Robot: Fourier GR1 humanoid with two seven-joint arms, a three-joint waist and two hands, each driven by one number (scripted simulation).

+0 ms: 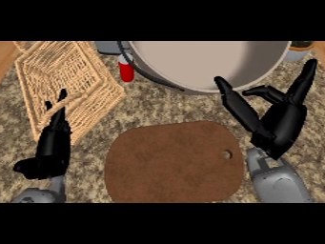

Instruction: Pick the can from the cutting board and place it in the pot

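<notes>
A: Where is the right hand (281, 121) sitting at the moment?

B: It is hanging over the desk (302, 95) near its right edge, just right of the brown cutting board (173, 162). Its fingers are spreading wide apart and clasping nothing; one long finger is pointing up toward the rim of the pot (207, 62), another is pointing toward the desk's far right corner.

A: And the left hand (51, 145)?

B: It is resting near the left edge, fingers straight and pointing up, overlapping the near corner of the wicker basket (63, 78). It is also holding nothing.

A: Is the can still lying on the board?

B: No, the board is lying bare near the front edge, its small hole toward the right hand. I am not seeing the can inside the pot either; the visible part of the pot's pale interior is showing nothing, though its far side is running out of view.

A: Anything else showing?

B: A red bottle (126, 71) is standing between the basket and the pot, touching the pot's left wall as far as I can tell.
</notes>
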